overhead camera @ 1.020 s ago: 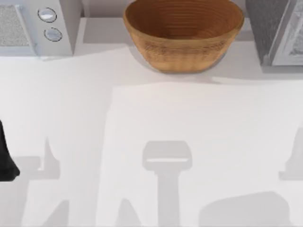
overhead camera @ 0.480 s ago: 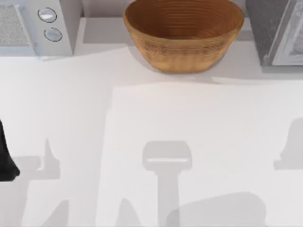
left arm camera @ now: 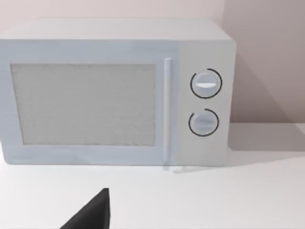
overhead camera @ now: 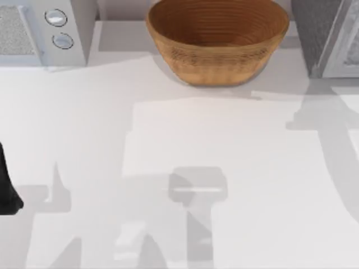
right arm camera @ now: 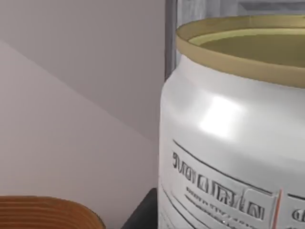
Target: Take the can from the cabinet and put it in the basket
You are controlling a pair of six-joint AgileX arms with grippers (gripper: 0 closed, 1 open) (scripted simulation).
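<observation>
Jaws: I cannot tell how they stand. If the can [right arm camera: 228, 143] slips, it could miss the basket [overhead camera: 217, 42].

The left arm [overhead camera: 7, 185] sits low at the left edge of the surface, a dark shape barely reaching in. A black tip of its left claw [left arm camera: 90, 214] pokes into its own wrist view.
</observation>
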